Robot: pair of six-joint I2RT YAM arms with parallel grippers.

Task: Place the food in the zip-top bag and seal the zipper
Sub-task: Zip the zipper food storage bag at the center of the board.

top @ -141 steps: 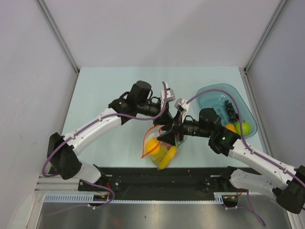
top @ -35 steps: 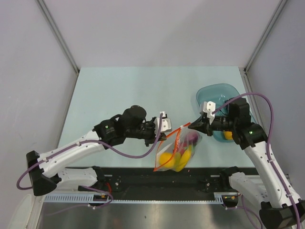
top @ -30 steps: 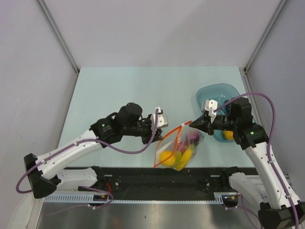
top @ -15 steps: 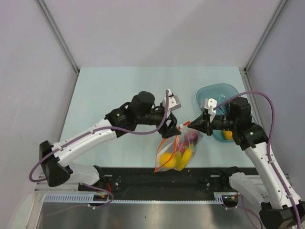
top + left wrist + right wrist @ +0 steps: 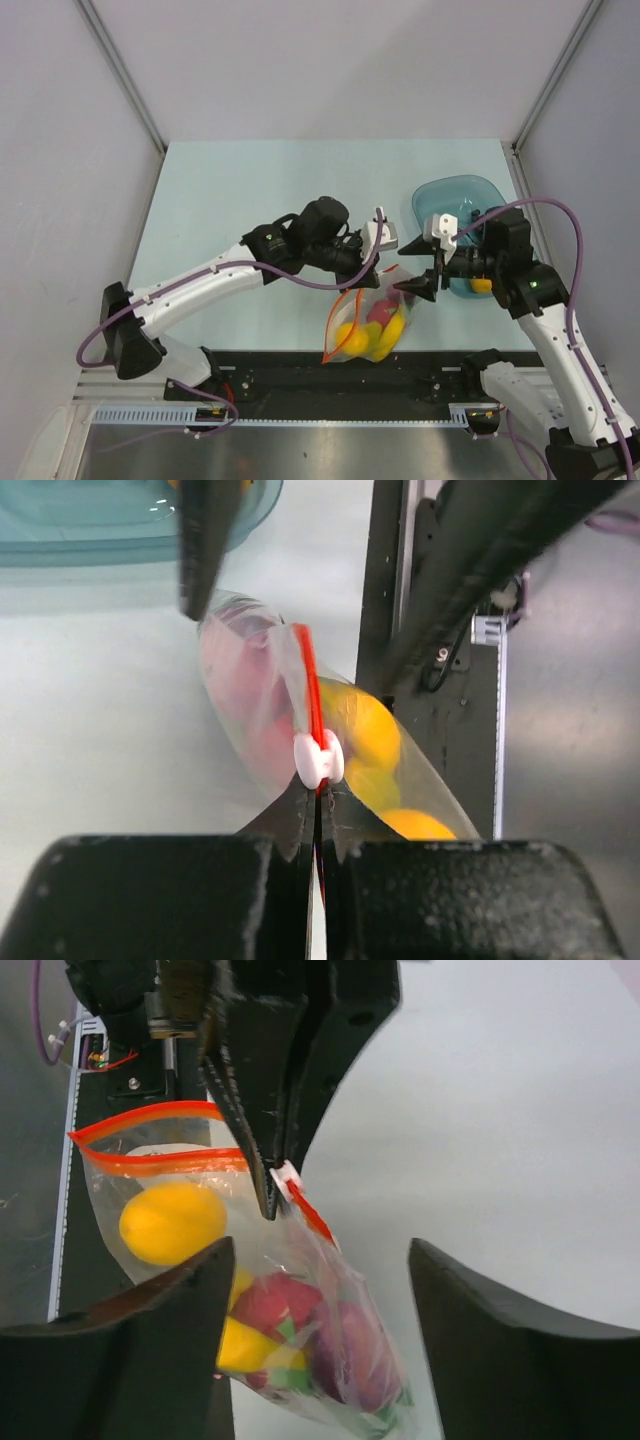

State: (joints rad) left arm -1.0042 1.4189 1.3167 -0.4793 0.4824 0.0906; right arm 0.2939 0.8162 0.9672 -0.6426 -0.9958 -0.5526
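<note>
The zip-top bag [image 5: 365, 322] holds yellow fruits [image 5: 172, 1222], a red piece with green [image 5: 280, 1305] and a purple ball [image 5: 350, 1360]. My left gripper [image 5: 373, 284] is shut on the orange-red zipper [image 5: 308, 680], just behind its white slider [image 5: 318, 760]. In the right wrist view its dark fingers [image 5: 265, 1110] pinch the strip at the slider [image 5: 286, 1176]. The zipper loop [image 5: 150, 1160] left of the slider gapes open. My right gripper [image 5: 418, 287] is open beside the bag's right end, touching nothing; the bag [image 5: 330, 1320] lies between its spread fingers.
The translucent teal bowl [image 5: 455, 192] stands at the right, partly under my right arm, with an orange fruit [image 5: 481, 285] in it. The black rail [image 5: 300, 365] runs along the near table edge under the bag's lower end.
My right gripper has let go of the bag's corner and opened. My left gripper has closed on the zipper anew. The bag now hangs from the left gripper alone.
</note>
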